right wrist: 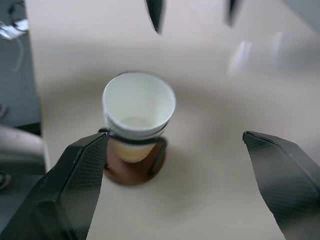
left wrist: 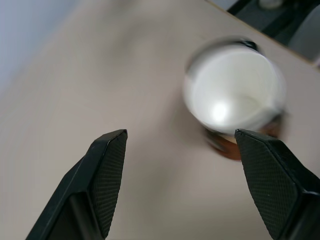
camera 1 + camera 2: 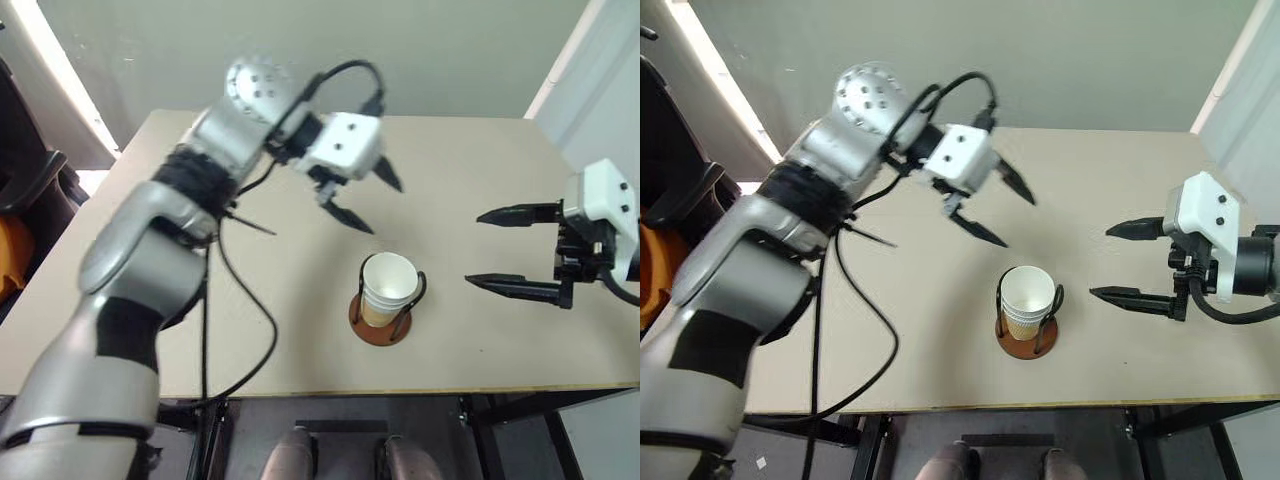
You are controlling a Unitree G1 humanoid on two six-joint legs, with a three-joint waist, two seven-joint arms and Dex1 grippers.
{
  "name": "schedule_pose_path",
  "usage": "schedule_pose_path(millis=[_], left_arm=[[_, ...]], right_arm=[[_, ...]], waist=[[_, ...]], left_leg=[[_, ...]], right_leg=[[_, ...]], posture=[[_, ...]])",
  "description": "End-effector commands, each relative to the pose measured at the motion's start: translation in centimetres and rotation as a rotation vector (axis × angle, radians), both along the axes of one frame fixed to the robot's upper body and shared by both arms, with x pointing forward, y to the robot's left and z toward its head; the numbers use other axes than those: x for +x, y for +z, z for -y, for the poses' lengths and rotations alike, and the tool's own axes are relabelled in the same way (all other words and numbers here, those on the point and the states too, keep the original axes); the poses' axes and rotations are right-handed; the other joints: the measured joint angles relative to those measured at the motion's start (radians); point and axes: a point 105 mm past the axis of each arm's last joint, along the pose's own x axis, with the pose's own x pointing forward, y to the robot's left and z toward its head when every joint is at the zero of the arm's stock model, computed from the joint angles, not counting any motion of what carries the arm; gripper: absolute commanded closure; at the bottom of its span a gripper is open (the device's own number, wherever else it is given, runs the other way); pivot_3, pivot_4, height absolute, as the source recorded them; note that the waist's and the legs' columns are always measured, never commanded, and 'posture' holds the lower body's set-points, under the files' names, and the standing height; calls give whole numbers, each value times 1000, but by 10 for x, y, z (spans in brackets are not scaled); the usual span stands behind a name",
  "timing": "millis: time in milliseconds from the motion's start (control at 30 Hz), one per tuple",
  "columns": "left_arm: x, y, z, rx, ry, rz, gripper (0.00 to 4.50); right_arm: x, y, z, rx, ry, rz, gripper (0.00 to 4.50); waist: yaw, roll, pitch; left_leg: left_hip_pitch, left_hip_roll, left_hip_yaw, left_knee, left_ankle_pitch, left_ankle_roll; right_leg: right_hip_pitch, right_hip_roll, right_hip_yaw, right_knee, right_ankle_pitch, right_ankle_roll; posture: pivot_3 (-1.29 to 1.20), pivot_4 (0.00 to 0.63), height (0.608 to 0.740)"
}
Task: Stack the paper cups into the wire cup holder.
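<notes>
- The stack of pale yellow-tan paper cups with white rims sits nested in the wire cup holder, a reddish-brown disc with thin black upright loops, not far from the front edge of the beige worktop and roughly midway along it.
- The left gripper hangs above the worktop, behind the stack and towards the left edge; its two black fingers stand apart and hold nothing.
- The right gripper hovers higher than the stack on the side of the right edge, fingers spread wide and empty, tips pointing at the cups.
- I'd call the job finished or very nearly so; no loose cup lies on the worktop that I can see, though I cannot tell how many cups make up the stack.
- The risk now: either arm swinging across low could clip the top rim or a wire loop and tip the whole light stack, or push the holder towards the front edge.
- The right fingertips are the nearer threat, since they point straight at the stack; a move down and towards it from there could nudge it.
- A black cable loops down from the left arm and trails over the worktop near the front left; it could drag across the surface if that arm sweeps.
- Otherwise nothing stands between the grippers and the holder.
</notes>
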Motion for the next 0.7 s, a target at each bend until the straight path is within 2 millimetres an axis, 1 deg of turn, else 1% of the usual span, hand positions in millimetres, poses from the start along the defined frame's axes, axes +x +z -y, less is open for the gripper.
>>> schedule_pose_path(millis=[33,67,100,200,233,267,300,333,367,400,433,500,600,700], left_arm=[[-20,-1,-40,-60,108,-124,830],[-24,-5,-52,-70,158,-153,830],[-30,-12,-71,-90,245,-185,830],[-44,-19,-107,-144,449,-230,830],[-47,-19,-115,-161,501,-232,830],[-51,-18,-121,-179,544,-232,830],[-53,-18,-123,-190,567,-230,830],[-56,-16,-128,-215,598,-238,830],[-57,-16,-132,-232,619,-244,830],[-58,-16,-136,-247,643,-250,830],[-59,-17,-142,-256,670,-253,830],[-59,-18,-152,-247,720,-235,830],[-60,-12,-160,-270,751,-217,830],[-61,-12,-163,-276,768,-216,830]], right_arm=[[6,1,16,-34,-45,-1,8],[8,0,20,-38,-56,-7,8],[11,-1,25,-48,-69,-13,8],[17,-1,35,-65,-78,-24,8],[18,-1,37,-69,-74,-25,8],[19,0,38,-69,-62,-23,8],[19,1,39,-69,-53,-22,8],[19,4,39,-59,-29,-24,8],[18,6,39,-53,-12,-26,8],[18,8,40,-46,2,-29,8],[19,9,39,-41,18,-33,8],[20,11,39,-33,39,-43,8],[24,9,41,-42,26,-44,8],[25,6,41,-41,20,-49,8]], waist=[[-3,0,0],[-4,0,0],[-6,0,0],[-9,0,0],[-10,0,0],[-7,0,0],[-4,0,0],[-1,0,0],[0,1,1],[0,1,1],[0,1,0],[-6,0,0],[-12,0,1],[-15,0,1]], left_leg=[[0,0,0,0,2,-3],[0,0,0,0,2,-4],[-1,0,0,0,2,-4],[-1,0,0,-1,2,-4],[0,0,0,-1,3,-4],[0,0,0,-2,2,-4],[0,0,-1,-2,3,-4],[1,0,-1,-2,4,-4],[2,0,-2,-3,3,-3],[4,0,-2,-4,2,0],[5,0,-1,-6,-1,4],[10,-1,-1,-12,-1,3],[14,-1,-1,-19,4,-3],[18,1,-1,-24,7,-6]], right_leg=[[-1,0,0,0,0,0],[-1,0,0,0,0,0],[-2,0,0,0,0,-1],[-2,-1,0,0,-2,-3],[-2,-1,0,0,-2,-4],[-2,-1,0,0,-3,-6],[-1,-1,-1,2,-5,-8],[-2,-1,-1,2,-8,-15],[-1,-1,-1,2,-10,-18],[-2,-1,-1,2,-10,-19],[2,-1,-1,3,-9,-21],[2,-2,0,3,-8,-25],[2,-1,0,3,-5,-30],[1,0,-1,3,-4,-33]], posture=[[0,150,740],[0,150,740],[0,150,740],[0,150,740],[0,150,740],[0,150,740],[0,150,740],[0,150,740],[0,150,740],[0,150,740],[0,150,740],[0,150,740],[0,150,740],[0,150,740]])
